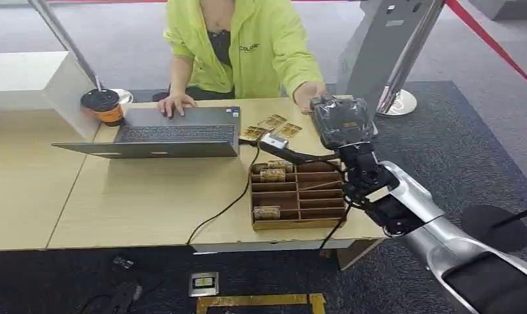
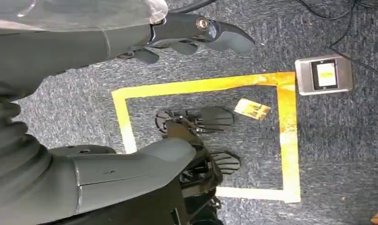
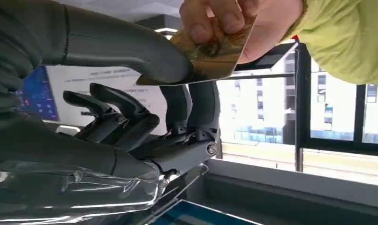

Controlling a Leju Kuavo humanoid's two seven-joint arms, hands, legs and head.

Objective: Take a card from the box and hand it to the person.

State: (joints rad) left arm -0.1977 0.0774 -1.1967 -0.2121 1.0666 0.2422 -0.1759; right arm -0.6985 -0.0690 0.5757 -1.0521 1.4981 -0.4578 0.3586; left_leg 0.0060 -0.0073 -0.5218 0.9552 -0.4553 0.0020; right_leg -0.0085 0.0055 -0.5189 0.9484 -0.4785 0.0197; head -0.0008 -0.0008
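Three cards (image 1: 271,174) in box (image 1: 297,222); right robot hand (image 3: 145,117) pinches card (image 3: 210,58); left robot hand (image 2: 187,35) loose, empty.

Looks like an office lobby or reception spot. There's a light wood desk (image 1: 150,203) with a person (image 1: 241,46) sitting behind it at a laptop (image 1: 176,134), a takeaway coffee cup (image 1: 104,106) beside it and a wooden box (image 1: 299,196) of cards. Grey carpet (image 1: 457,144) all around, yellow tape (image 2: 285,136) marking a square on it, a floor socket (image 2: 324,75), a red barrier rope (image 1: 490,39) on a chrome post, and big windows (image 3: 337,117) facing other buildings.
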